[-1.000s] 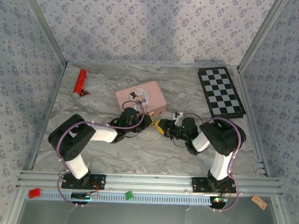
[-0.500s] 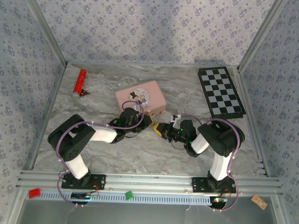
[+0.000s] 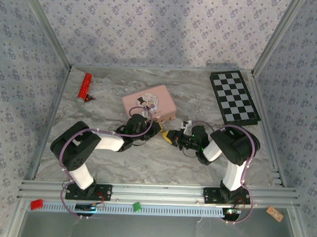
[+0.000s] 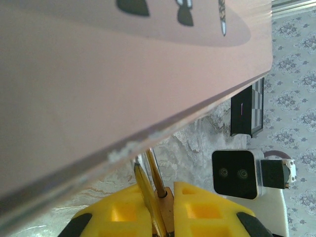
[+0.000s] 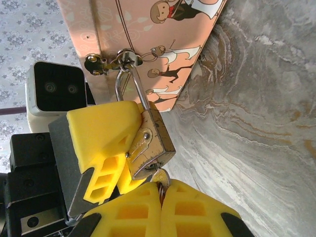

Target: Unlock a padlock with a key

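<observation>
The small brass padlock (image 5: pixel 150 140) hangs by its silvery shackle (image 5: pixel 129 84) from the hasp of the pink picture tin (image 5: pixel 143 29). My left gripper (image 4: pixel 165 200) is shut on the padlock body (image 4: pixel 170 210), its yellow fingers (image 5: pixel 101 133) clamping the sides. The shackle (image 4: pixel 156 173) rises towards the tin's edge (image 4: pixel 98 98). My right gripper (image 5: pixel 160 197) is shut on the key (image 5: pixel 160 178), whose tip sits at the keyhole in the padlock's underside. In the top view the left gripper (image 3: pixel 157 130) and the right gripper (image 3: pixel 172 136) meet nose to nose just in front of the tin (image 3: pixel 149 101).
A black and white chessboard (image 3: pixel 234 98) lies at the back right. A red bar (image 3: pixel 84 87) lies at the back left. The cell's patterned walls close in the table on three sides. Marbled table surface (image 3: pixel 146 159) lies open in front of the arms.
The right gripper has closed on the key. The left arm has stayed put.
</observation>
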Action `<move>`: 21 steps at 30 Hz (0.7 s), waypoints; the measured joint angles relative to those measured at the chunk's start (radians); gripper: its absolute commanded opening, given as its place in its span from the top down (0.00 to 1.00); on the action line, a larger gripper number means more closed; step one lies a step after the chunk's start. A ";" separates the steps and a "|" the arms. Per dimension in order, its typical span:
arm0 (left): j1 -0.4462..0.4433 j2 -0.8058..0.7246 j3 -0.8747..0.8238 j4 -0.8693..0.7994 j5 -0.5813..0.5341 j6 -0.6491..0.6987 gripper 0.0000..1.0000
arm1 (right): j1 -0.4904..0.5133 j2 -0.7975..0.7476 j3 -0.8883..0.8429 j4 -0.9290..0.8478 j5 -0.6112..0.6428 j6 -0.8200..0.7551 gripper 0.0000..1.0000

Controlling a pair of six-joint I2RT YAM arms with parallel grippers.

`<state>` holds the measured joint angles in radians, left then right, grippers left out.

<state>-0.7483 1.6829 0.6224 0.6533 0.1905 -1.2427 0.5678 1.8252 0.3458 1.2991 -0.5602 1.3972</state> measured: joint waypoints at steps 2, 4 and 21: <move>0.000 0.000 0.000 -0.002 -0.002 0.000 0.97 | -0.003 0.000 0.005 -0.011 -0.008 0.000 0.97; 0.000 -0.001 0.000 -0.007 -0.001 0.003 0.97 | -0.007 0.000 0.006 -0.018 -0.018 -0.001 0.89; 0.016 -0.058 0.005 -0.150 0.036 0.008 0.97 | 0.026 -0.406 0.087 -0.756 0.199 -0.462 0.63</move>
<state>-0.7322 1.6245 0.6277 0.5030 0.2264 -1.2343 0.5938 1.4193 0.4324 0.5430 -0.3611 0.9352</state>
